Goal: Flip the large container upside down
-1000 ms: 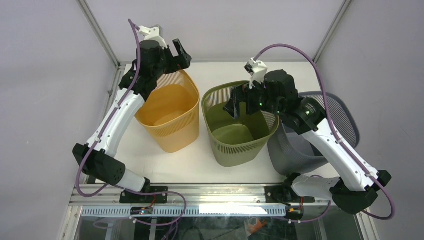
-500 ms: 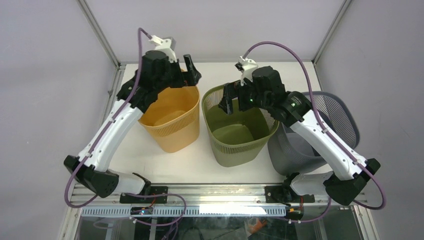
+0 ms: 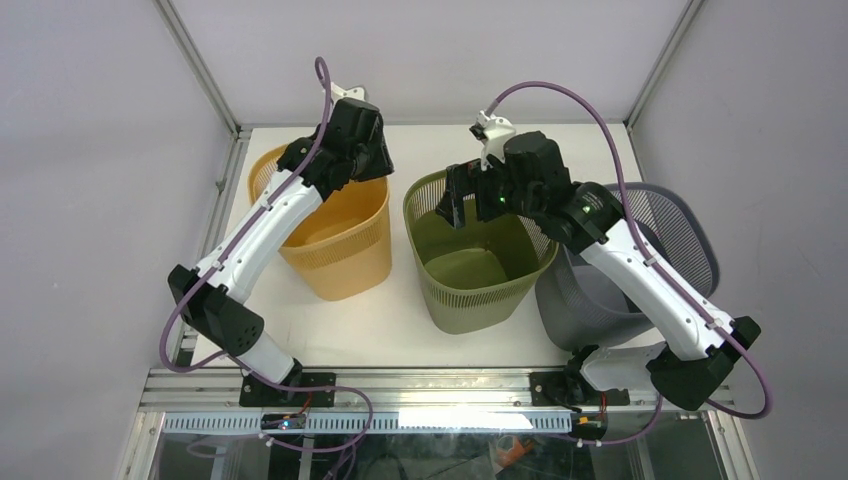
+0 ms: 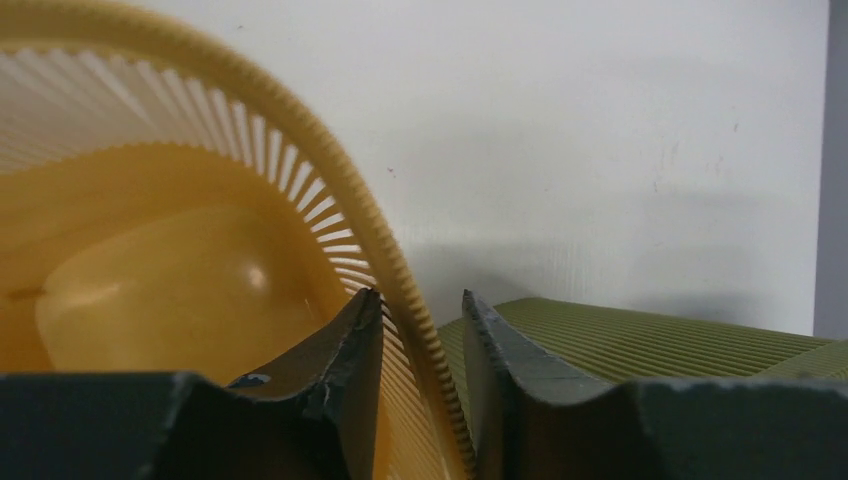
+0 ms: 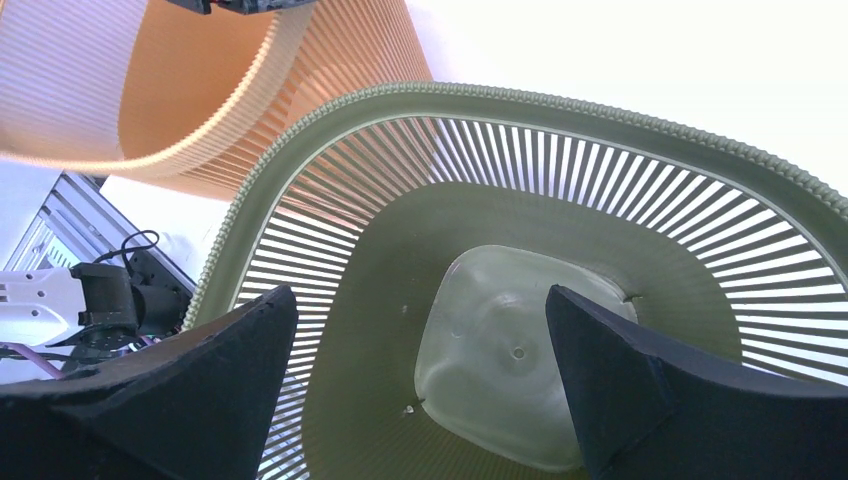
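Three slatted containers stand upright in a row: orange (image 3: 340, 240), green (image 3: 470, 270) and a wider grey one (image 3: 680, 230) at the right. My left gripper (image 3: 372, 172) straddles the orange container's far right rim, one finger inside and one outside. In the left wrist view the jaws (image 4: 420, 295) are narrowed onto that orange rim (image 4: 330, 190), with the green container (image 4: 650, 340) just beyond. My right gripper (image 3: 462, 205) hangs open over the green container's mouth. The right wrist view shows its jaws (image 5: 418, 290) spread wide above the green floor (image 5: 520, 330), holding nothing.
The white table (image 3: 330, 330) is fenced by metal posts (image 3: 195, 65) and grey walls. The grey container sits at the table's right edge, partly under my right arm. The orange container (image 5: 200, 90) and green one stand nearly touching. A rail (image 3: 440, 380) runs along the near edge.
My left gripper swung right and down onto the orange container's rim and narrowed from wide open. The right gripper shifted slightly left over the green container and stayed open.
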